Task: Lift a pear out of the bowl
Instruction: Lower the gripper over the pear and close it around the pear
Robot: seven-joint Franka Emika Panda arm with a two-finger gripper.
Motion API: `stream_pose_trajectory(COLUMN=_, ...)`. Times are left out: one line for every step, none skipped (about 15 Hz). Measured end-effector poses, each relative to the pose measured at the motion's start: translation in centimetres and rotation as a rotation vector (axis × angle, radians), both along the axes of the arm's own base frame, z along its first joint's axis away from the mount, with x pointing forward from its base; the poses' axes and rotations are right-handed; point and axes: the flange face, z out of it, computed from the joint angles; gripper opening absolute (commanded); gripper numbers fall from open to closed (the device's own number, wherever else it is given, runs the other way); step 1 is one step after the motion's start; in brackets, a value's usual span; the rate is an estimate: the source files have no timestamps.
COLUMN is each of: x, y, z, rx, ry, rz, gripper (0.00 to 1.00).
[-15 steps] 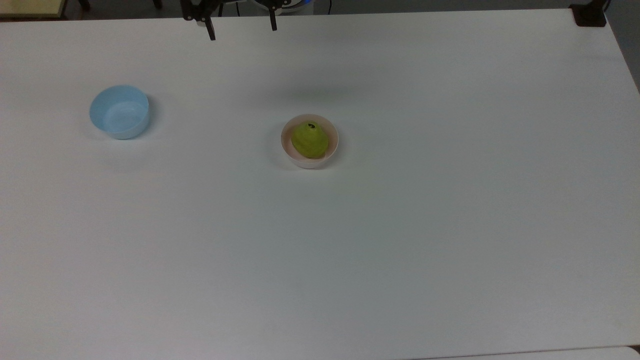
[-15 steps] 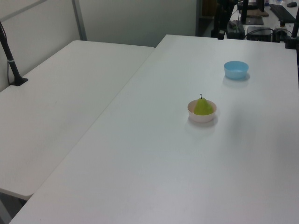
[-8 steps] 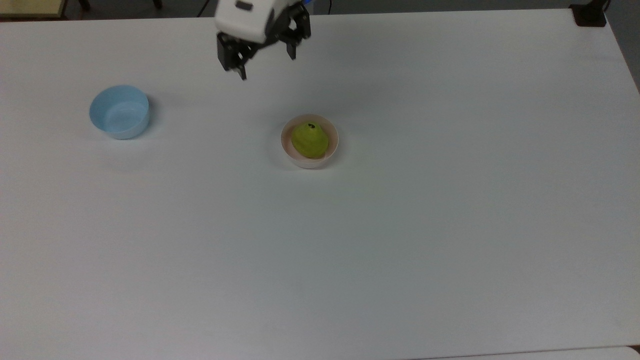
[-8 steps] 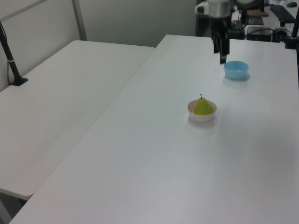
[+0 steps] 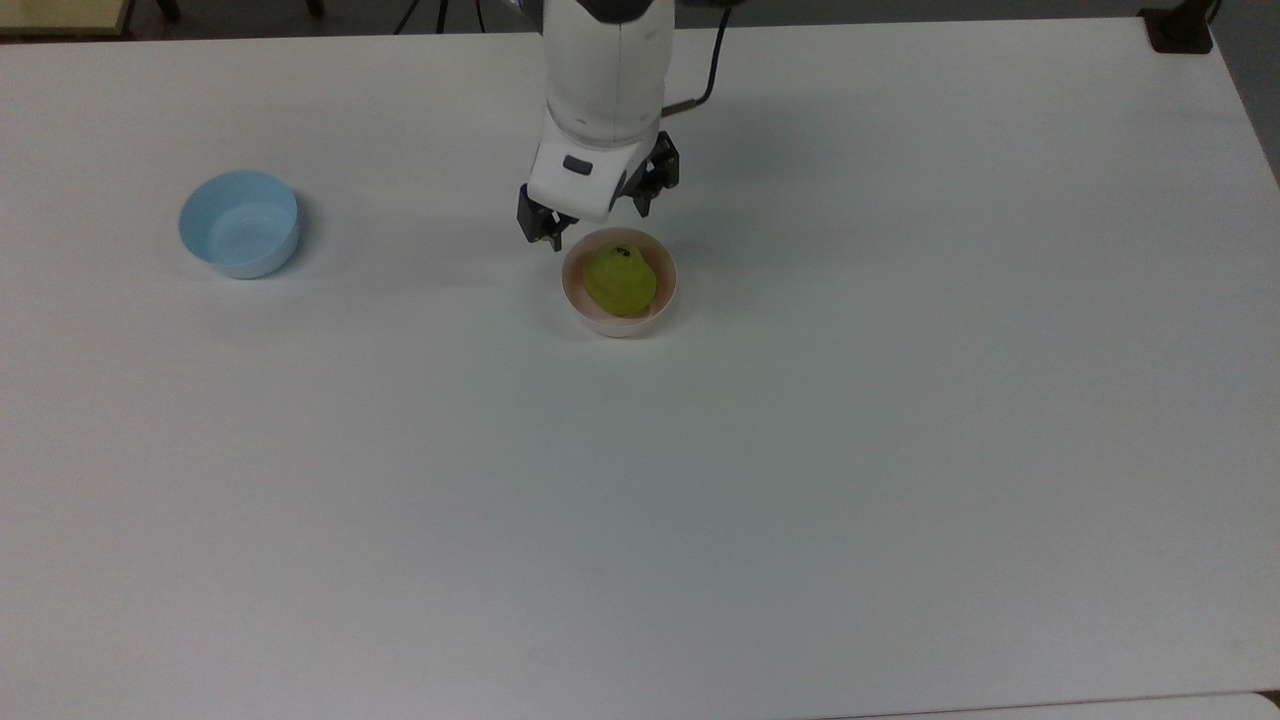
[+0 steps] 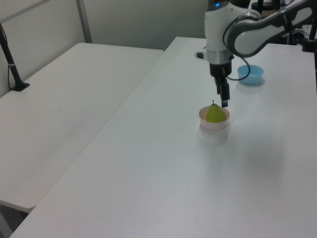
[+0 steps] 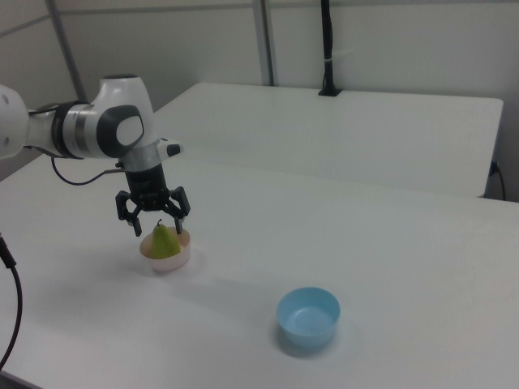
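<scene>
The pear (image 7: 165, 241) is sitting upright in the pink bowl (image 7: 165, 259), right under the gripper (image 7: 153, 218), which is spread wide open with nothing in it. Fingers (image 7: 136, 224) look like they're just above the rim, though it's hard to call. Off to the right view's right of the gripper, well apart, sits a blue bowl (image 7: 308, 319) on the white table (image 7: 389, 267).

arm (image 6: 257, 30) – reaching down | jaws spread wide – wrist (image 5: 605, 90) vertical
</scene>
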Motion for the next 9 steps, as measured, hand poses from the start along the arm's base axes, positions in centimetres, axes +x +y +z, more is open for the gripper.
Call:
stream_pose_trajectory(x=0.2, y=0.4, z=-0.7, rx=-0.001, ry=-0.003, rz=-0.018, gripper=1.00)
stream_pose_trajectory(x=0.4, y=0.7, z=-1.4, rx=-0.001, ry=-0.010, rz=-0.034, gripper=1.00)
stream_pose_trajectory(x=0.6, y=0.8, z=-1.8, rx=0.000, ry=-0.016, rz=-0.041, gripper=1.00)
stream_pose_trajectory(x=0.8, y=0.8, z=-2.3, rx=0.001, ry=-0.021, rz=-0.044, gripper=1.00)
stream_pose_trajectory(x=0.9, y=0.9, z=-2.7, rx=0.002, ry=-0.025, rz=-0.044, gripper=1.00)
stream_pose_trajectory(x=1.1, y=0.9, z=-3.1, rx=0.003, ry=-0.028, rz=-0.044, gripper=1.00)
stream_pose_trajectory(x=1.2, y=0.9, z=-3.4, rx=0.001, ry=-0.029, rz=-0.041, gripper=0.99)
stream_pose_trajectory(x=1.2, y=0.9, z=-3.7, rx=-0.010, ry=-0.027, rz=-0.034, gripper=0.94)
stream_pose_trajectory(x=1.2, y=0.8, z=-4.0, rx=-0.023, ry=-0.025, rz=-0.025, gripper=0.85)
